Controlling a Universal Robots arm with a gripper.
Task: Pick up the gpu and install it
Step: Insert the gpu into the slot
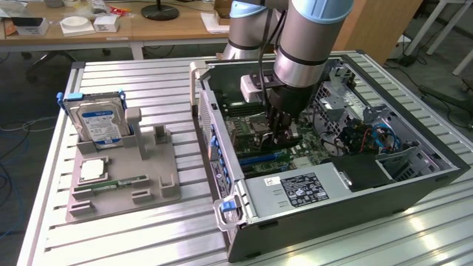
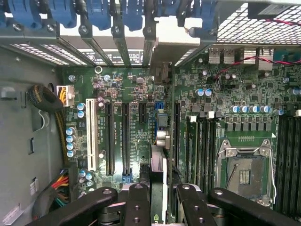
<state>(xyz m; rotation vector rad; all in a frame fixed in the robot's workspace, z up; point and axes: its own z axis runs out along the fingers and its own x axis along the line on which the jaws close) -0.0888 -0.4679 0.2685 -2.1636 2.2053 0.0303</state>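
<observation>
In the exterior view, going from its left, the worktop (image 1: pixel 148 83) carries a grey holder (image 1: pixel 159 183) with the hard drive (image 1: pixel 99 122) standing in it and the memory stick (image 1: pixel 122 182) lying flat. Both are well apart from the tool, outside the computer case (image 1: pixel 325 219).

The tool (image 1: pixel 284 130) is lowered inside the open case, pointing straight down to the motherboard (image 2: pixel 141 94).

In the wrist view the gpu (image 2: pixel 159 167) is seen on its thin edge between the fingers (image 2: pixel 138 202), which are closed narrow on it, so the tool carries the card. The card hangs directly under the tool, not beside it.

The relation that matters is the direction of the card's long axis. It runs forward from the tool to the rear wall of the case, where the blue clips (image 2: pixel 99 12) sit, and its silvery bracket end leads that way. This is parallel to the long expansion slots (image 2: pixel 126 141) on the board below.

The card lies between these slots on one side and another long black slot (image 2: pixel 177 132) just beside it on the other. The processor socket (image 2: pixel 244 174) is further out on that second side.

I cannot tell which slot is exactly under the card's edge. I also cannot tell whether the edge already touches the board. In my judgement it is not yet seated.
</observation>
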